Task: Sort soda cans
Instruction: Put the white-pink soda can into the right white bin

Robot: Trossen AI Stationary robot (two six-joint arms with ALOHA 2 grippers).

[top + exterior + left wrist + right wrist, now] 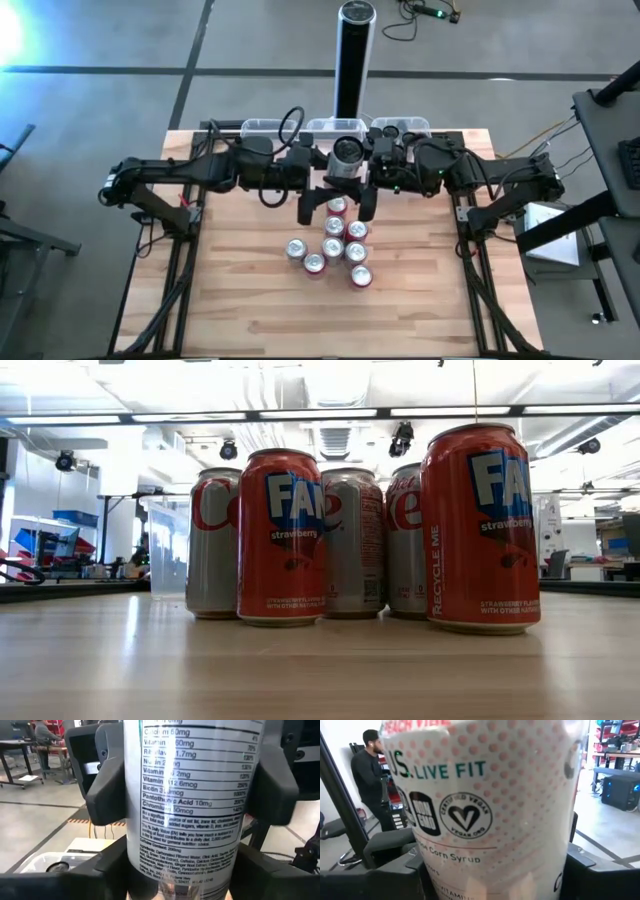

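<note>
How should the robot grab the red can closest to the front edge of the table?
Grip the front red can round its curved side, near the middle, coming straight down with jaws left and right of it. It stands upright, and another can sits close behind it, so those sides look freest. For now the left gripper and right gripper both hold a silver can.

Cans (pixel 333 250) bunched mid-table, one can (pixel 346 153) up between both grippers behind them, bins (pixel 262 127) along the far edge, post (pixel 353 55) beyond.
</note>
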